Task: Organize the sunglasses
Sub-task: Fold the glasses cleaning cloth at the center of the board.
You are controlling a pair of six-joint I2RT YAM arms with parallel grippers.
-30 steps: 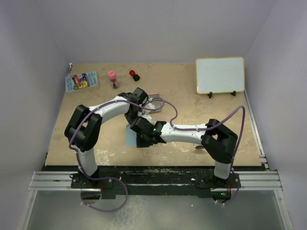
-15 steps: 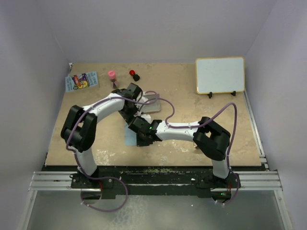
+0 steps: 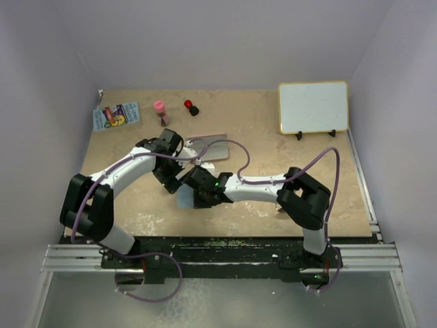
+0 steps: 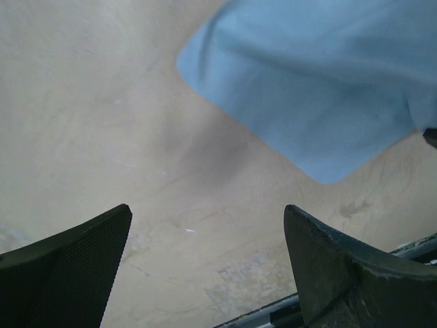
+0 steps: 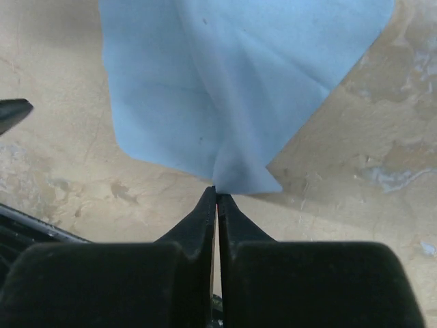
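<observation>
The sunglasses show only in part in the top view, beside my right arm. A light-blue cloth (image 5: pixel 232 82) lies on the tan table, and my right gripper (image 5: pixel 217 190) is shut on its near edge, pinching up a small fold. In the top view that gripper (image 3: pixel 193 198) sits at the table's middle, with the cloth (image 3: pixel 183 199) showing just to its left. My left gripper (image 3: pixel 169 179) hangs close by on the left, open and empty. In the left wrist view its fingers (image 4: pixel 82 260) stand wide over bare table, with the cloth (image 4: pixel 321 82) at the upper right.
A pink oblong case (image 3: pixel 208 146) lies just behind the grippers, with a purple cable running over it. At the back stand a whiteboard (image 3: pixel 313 107), a pink-capped bottle (image 3: pixel 160 109), a small red thing (image 3: pixel 188 104) and a colourful card (image 3: pixel 116 115). A metal rail (image 3: pixel 218 254) runs along the near edge.
My left gripper has opened and drawn back from the pink case, leftward and nearer, and its arm has swung left. The right gripper stays shut on the cloth.
</observation>
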